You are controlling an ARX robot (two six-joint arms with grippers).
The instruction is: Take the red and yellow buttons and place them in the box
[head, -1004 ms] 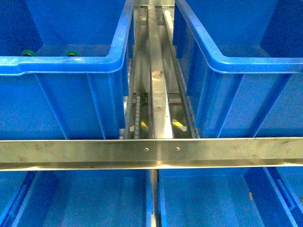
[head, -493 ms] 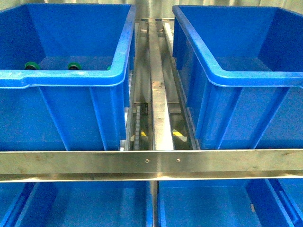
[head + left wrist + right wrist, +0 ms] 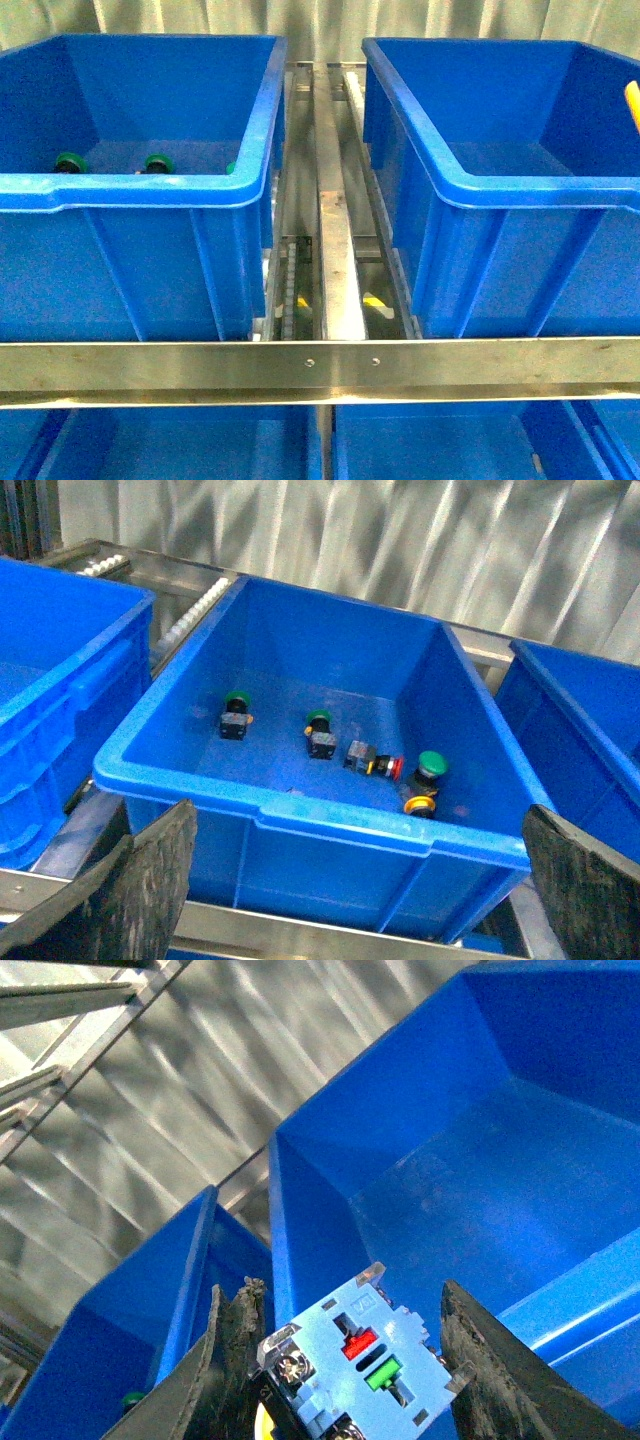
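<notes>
The right gripper (image 3: 345, 1360), jaws clamped on a button (image 3: 350, 1375), hangs above the right crate (image 3: 480, 1190); the left gripper (image 3: 350, 880) gapes empty.

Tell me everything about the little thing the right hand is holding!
The right gripper pinches a small switch block between its two dark, worn-looking fingers. We see its pale blue plastic back, with a red mark, a green mark below it, and silver screws at the corners. It sits tilted. A bit of yellow peeks out underneath. Behind it is a blue crate.
</notes>
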